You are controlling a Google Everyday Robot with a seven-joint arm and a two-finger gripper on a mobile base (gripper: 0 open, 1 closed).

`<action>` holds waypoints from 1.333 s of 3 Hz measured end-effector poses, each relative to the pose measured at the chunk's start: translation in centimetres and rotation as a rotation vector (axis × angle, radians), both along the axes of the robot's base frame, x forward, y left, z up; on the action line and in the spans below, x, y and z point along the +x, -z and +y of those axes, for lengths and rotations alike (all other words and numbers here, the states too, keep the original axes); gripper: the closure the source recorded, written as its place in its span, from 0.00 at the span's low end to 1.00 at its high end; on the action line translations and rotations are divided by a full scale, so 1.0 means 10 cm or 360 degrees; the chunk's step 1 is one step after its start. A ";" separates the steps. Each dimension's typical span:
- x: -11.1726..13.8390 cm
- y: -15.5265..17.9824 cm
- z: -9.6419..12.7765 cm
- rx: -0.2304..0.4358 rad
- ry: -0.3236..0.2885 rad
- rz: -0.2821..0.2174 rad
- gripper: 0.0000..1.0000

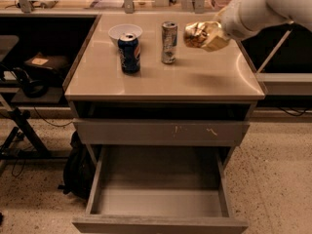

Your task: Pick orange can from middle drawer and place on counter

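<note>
Hanging above the right rear part of the counter (195, 82), the orange can (196, 33) sits in the grip of the robot's gripper (208, 37), clear of the beige surface and just to the right of a tall slim silver can (168, 42). The fingers are closed on the can, though their tips blend into its golden shine and cannot be picked out one from the other. The white arm (263, 6) comes in from the upper right and is cut off by the top and right edges.

The orange can appears to lie roughly on its side, long axis running across the view, its free end toward the silver can. Its crumpled outline makes it impossible to tell top from bottom.

A blue soda can (129, 52) stands upright left of the silver one and covers part of a white bowl (125, 31) behind it. Below the counter, a grey drawer front with pale scratch marks (161, 132) is pushed in. Under it the middle drawer (158, 201) is pulled out, its bare grey floor showing, its front panel clipped by the bottom edge. A dark backpack (78, 172) on the floor to the left is half hidden by the cabinet
</note>
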State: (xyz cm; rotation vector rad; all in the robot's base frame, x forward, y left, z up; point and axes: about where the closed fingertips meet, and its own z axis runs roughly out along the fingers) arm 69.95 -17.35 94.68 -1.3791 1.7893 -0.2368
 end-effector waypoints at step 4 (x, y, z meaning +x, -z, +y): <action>0.09 1.26 -0.04 0.0215 -0.0151 0.0423 1.00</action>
